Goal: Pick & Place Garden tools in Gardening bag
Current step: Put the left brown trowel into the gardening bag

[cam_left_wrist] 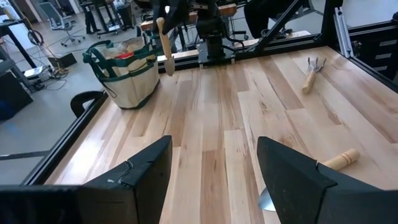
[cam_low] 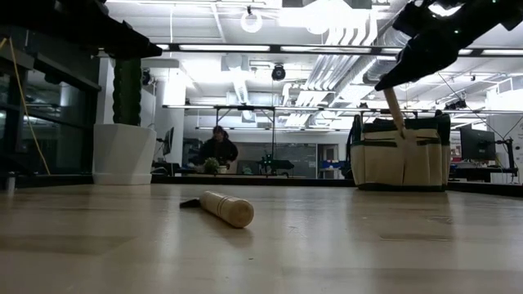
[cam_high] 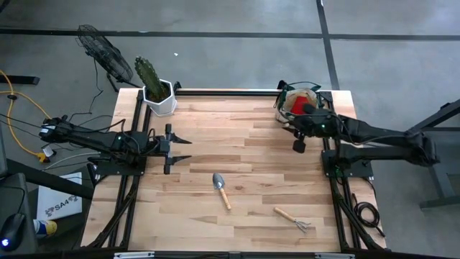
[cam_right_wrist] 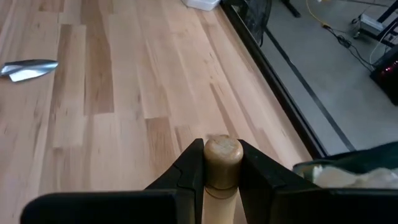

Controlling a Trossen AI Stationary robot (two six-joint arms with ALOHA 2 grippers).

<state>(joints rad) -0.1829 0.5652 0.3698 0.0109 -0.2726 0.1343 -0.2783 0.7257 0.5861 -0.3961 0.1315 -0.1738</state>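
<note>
Right gripper (cam_right_wrist: 222, 163) raised, jaws clamped shut, left gripper (cam_left_wrist: 214, 171) raised too, jaws apart

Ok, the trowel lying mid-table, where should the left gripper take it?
Probably the wooden handle of the trowel, from straight above: it lies flat, blade toward the far edge, handle clear of the rake. The open left gripper is nearest.

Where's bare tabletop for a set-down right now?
Free: the middle strip between the cactus pot and the bag, and the front left corner beside the trowel. Crowded: the bag's corner under the right end effector, and around the rake.
</note>
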